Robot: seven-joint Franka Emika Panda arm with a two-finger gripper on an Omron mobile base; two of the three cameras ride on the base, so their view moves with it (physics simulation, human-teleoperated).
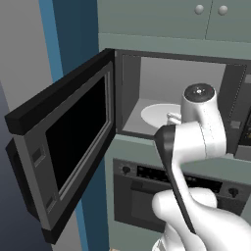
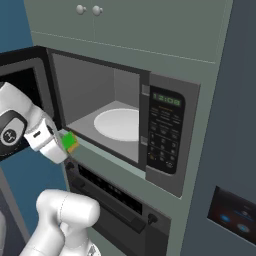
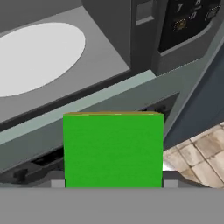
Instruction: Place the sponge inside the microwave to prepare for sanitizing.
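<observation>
The sponge (image 3: pixel 113 149) is a bright-green block held between my gripper's (image 3: pixel 113 183) jaws; from the right base it shows as the sponge (image 2: pixel 69 141) at the end of my gripper (image 2: pixel 66 145), just outside the lower front edge of the microwave (image 2: pixel 120 107). The microwave door (image 1: pixel 68 142) stands swung wide open to the left. Inside the light grey cavity lies the white round plate (image 2: pixel 117 124), also seen as the plate (image 3: pixel 37 54) up and left of the sponge. In the left base view my arm's wrist hides the gripper.
A button panel (image 2: pixel 166 131) with a green display sits right of the cavity. Below the microwave is a black oven panel (image 1: pixel 147 174) with knobs. Pale green cabinets (image 2: pixel 125 25) lie above. Tiled floor (image 3: pixel 197 153) shows at lower right.
</observation>
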